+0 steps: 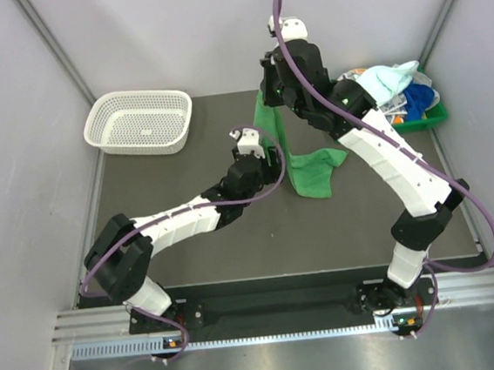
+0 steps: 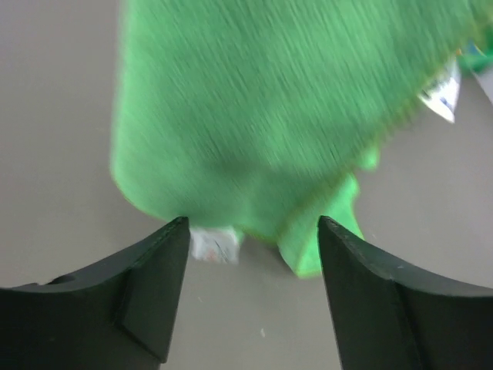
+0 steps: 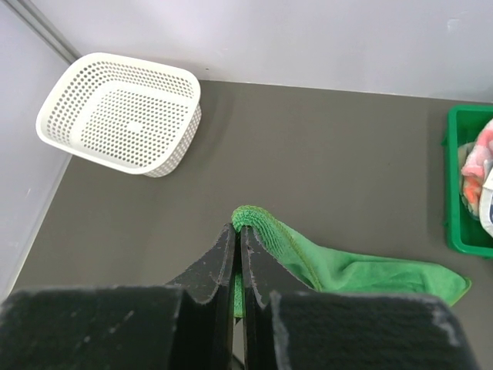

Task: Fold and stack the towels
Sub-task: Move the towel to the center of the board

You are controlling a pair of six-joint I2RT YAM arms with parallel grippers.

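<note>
My right gripper (image 3: 237, 230) has its jaws pinched tight on the hemmed edge of the bright green towel (image 3: 347, 270). The cloth trails down onto the dark table (image 1: 235, 247) at centre frame. My left gripper (image 2: 253, 222) is spread wide and holds nothing, with the towel just beyond its jaws. A pale mint towel (image 1: 392, 77) and a royal blue towel (image 1: 420, 97) lie heaped in the green tray (image 1: 439, 116) at upper right. The white mesh basket (image 1: 139, 123) sits upper left.
</note>
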